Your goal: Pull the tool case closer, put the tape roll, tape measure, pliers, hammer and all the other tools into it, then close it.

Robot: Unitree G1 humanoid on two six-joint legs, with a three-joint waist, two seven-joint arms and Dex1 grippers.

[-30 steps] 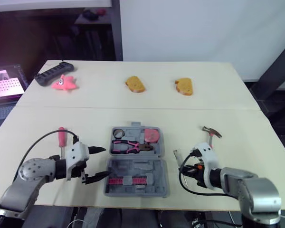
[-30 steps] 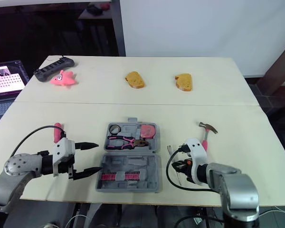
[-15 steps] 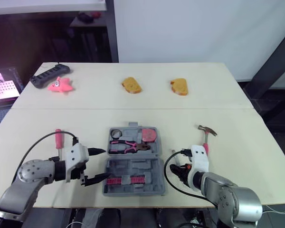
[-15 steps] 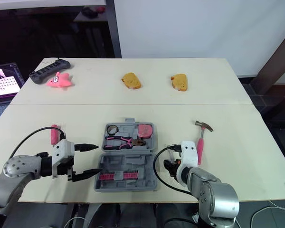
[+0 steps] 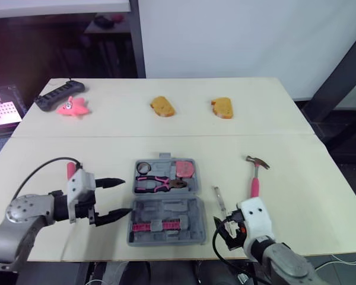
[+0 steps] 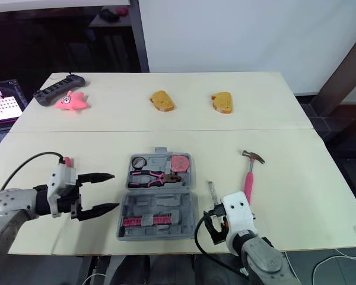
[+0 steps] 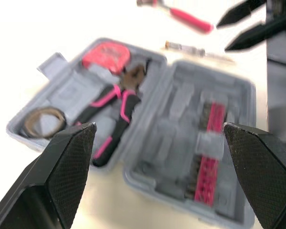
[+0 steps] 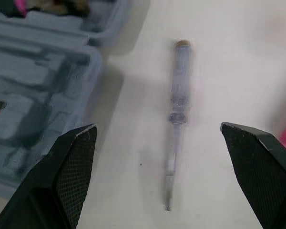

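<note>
A pale table (image 5: 107,148) is formed of two tops joined at a seam. On the near top an open grey tool case (image 5: 187,211) is laid. A clear screwdriver (image 5: 219,202) is set just beside it on the right, with a pink-handled hammer (image 5: 254,181) near that. On the far top two yellow bread-like pieces (image 5: 162,106) (image 5: 222,107) are placed. A pink star toy (image 5: 73,107) is laid touching a long black device (image 5: 52,96) there.

The tabletop (image 5: 296,178) is being overlooked from its near edge by both eye views; the tool case (image 7: 181,124) is being framed closely by the left wrist view.
</note>
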